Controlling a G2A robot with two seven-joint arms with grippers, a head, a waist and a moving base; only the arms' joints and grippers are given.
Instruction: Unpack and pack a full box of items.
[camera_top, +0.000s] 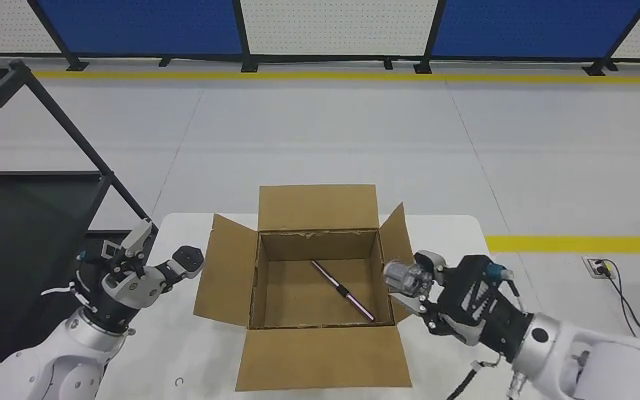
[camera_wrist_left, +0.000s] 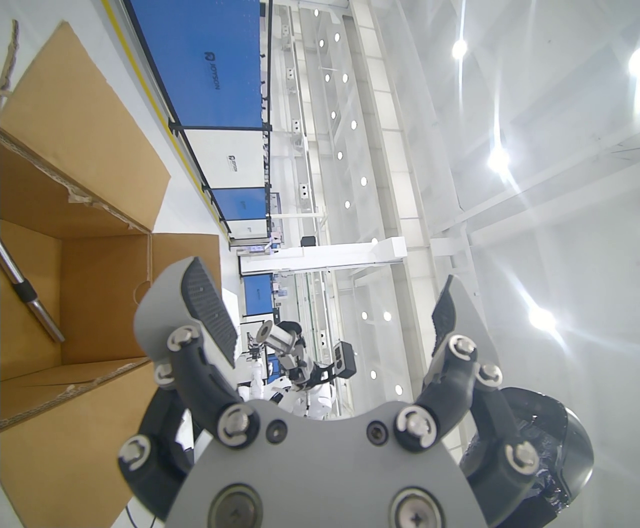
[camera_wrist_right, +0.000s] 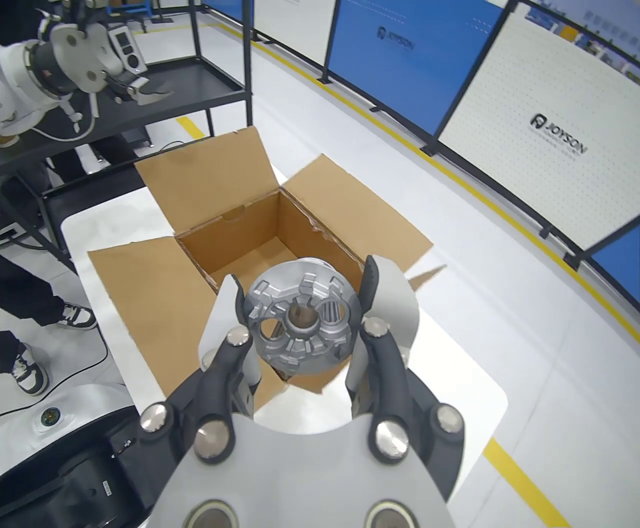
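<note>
Cardboard, plain brown: the box stands open in the middle of the white counter, with all four flaps folded outward. On its floor lies a thin silver rod with a dark band, running diagonally across the bottom and toward the robot's right. Nothing else can be seen inside. The right tool is clamped on a grey metal hub, a round casting with holes and a splined bore, with one finger on either side of its rim. The hub is held off the counter at the box's right flap, just outside the opening, its flat face turned back toward the wrist. The left tool hangs on the other side, beyond the left flap and apart from the cardboard. Its ribbed fingers are spread wide with nothing between them, pointing up above level, with the box off to one side. A black rack stands off the counter's left end.
</note>
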